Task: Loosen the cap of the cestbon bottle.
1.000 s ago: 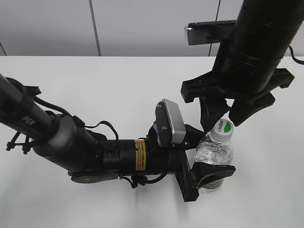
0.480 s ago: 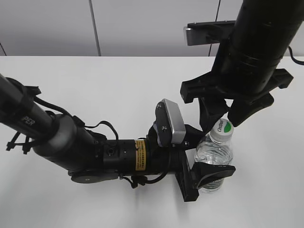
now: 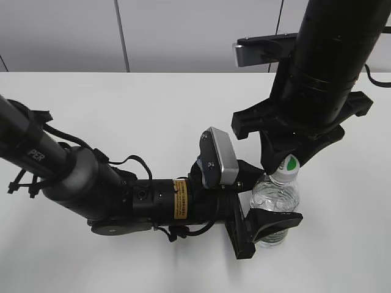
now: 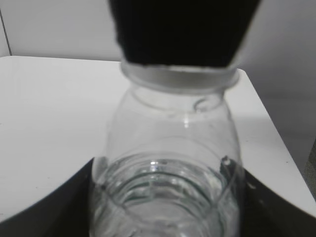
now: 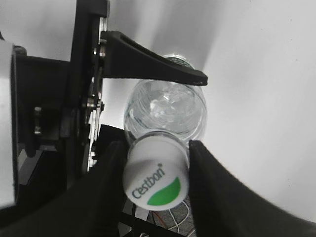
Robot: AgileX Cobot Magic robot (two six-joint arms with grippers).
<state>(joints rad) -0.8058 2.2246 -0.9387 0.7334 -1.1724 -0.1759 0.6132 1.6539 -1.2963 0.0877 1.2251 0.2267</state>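
Observation:
The clear cestbon bottle (image 3: pixel 275 196) stands upright on the white table (image 3: pixel 153 110). My left gripper (image 3: pixel 272 200) is shut on its body from the side, its black fingers (image 4: pixel 44 202) pressing both flanks in the left wrist view. The white cap (image 3: pixel 289 166) with the green half-disc is partly covered from above by my right gripper (image 3: pixel 287 162). In the right wrist view the cap (image 5: pixel 157 180) sits between the two black fingers (image 5: pixel 106 187), which touch it on both sides. The bottle (image 5: pixel 165 111) shows below it. The label band is hidden.
The left arm (image 3: pixel 110 195) lies low across the table's front left, its wrist camera (image 3: pixel 219 155) just left of the bottle. The right arm (image 3: pixel 324 67) comes down from above at the right. A grey wall (image 3: pixel 183 30) runs behind the table.
My right gripper has come down over the cap and its fingers have closed in on the cap's sides. The left gripper and the bottle have not moved.

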